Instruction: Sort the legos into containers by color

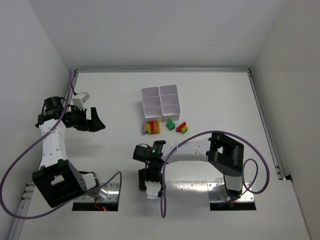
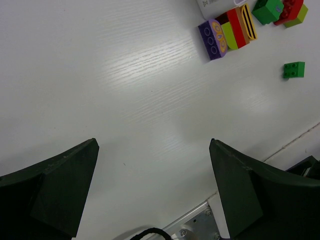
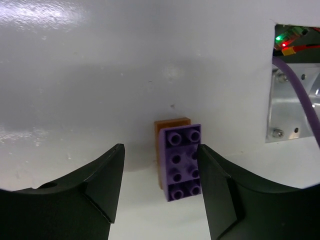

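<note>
Two black fingers (image 3: pixel 75 200) of the right gripper (image 3: pixel 160 146) filled the bottom of the right wrist view, and the picture edge cut off their lower parts. They stood partly open. Between them sat a purple lego (image 3: pixel 183 162) with its round bumps facing the camera. An orange lego (image 3: pixel 172 122) hid behind it, so only its top and a thin strip down the left showed. The purple lego was right up against the right finger, but I could not tell if they touched. A clear gap lay between it and the left finger, so nothing was squeezed. In the top view the right arm covered this pair.

The left gripper (image 2: pixel 152 142) was spread wide over the white table (image 2: pixel 125 75) and held nothing.

The other legos (image 1: pixel 151 128) lay in a small bunch near the middle of the table, just beside the containers (image 1: pixel 159 95), on the side nearer the arms. From the top they were only tiny spots of colour. The left wrist view showed them better. Purple, lime, red and orange ones were pressed together in a row. Next came a green, a red and a lime one, cut off at the top edge. One small green lego (image 2: pixel 293 69) lay by itself. The containers were a white block of open boxes, and only a corner of it showed in the left wrist view.
</note>
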